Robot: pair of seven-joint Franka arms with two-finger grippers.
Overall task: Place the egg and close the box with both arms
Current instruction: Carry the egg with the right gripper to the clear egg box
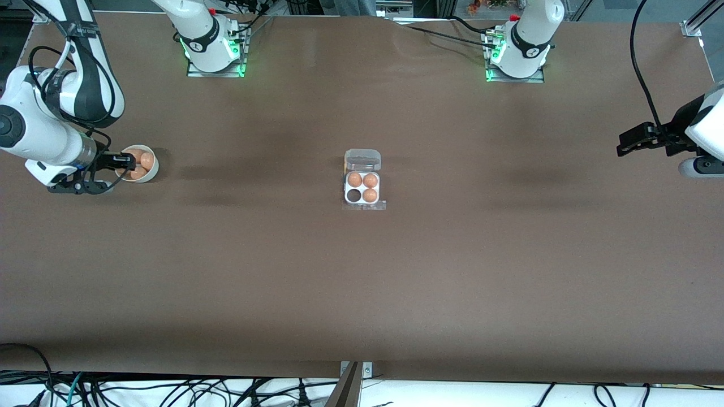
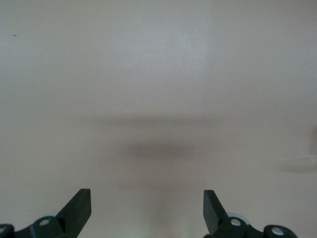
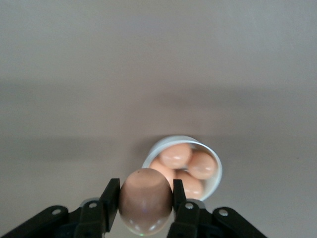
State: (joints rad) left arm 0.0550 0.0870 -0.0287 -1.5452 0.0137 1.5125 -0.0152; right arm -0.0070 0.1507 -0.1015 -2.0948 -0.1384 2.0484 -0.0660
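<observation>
- Egg (image 3: pixel 145 200), light brown and smooth, sits clamped between the two black fingers of the right gripper (image 3: pixel 145 207), raised in the air above the white bowl (image 3: pixel 213 158); it is the smallest item in the scene, and the list below runs from the largest item down to it.
- Brown table (image 1: pixel 362 271): a wide matte surface carrying the box at its middle and the bowl toward the right arm's end.
- Right arm (image 1: pixel 39 130): white with black joint bands, bent low over the bowl; its gripper (image 1: pixel 121 162) hangs directly over the bowl's rim.
- Left arm (image 1: pixel 707 130): waits at its own end of the table, well apart from the box.
- Left gripper (image 2: pixel 147 208): fingers (image 2: pixel 79 208) spread wide apart with nothing between them, over bare table; in the front view it shows as a black hand (image 1: pixel 642 138).
- Box (image 1: pixel 362 180): a clear-plastic carton, its transparent lid (image 1: pixel 362 160) folded back on the side farther from the front camera. Three of its four cells hold eggs (image 1: pixel 370 195); the one cell nearer the camera and toward the right arm's end is dark and unfilled.
- Bowl, round and white: holds several more eggs (image 3: pixel 175 154) of the same colour, lying close together.
</observation>
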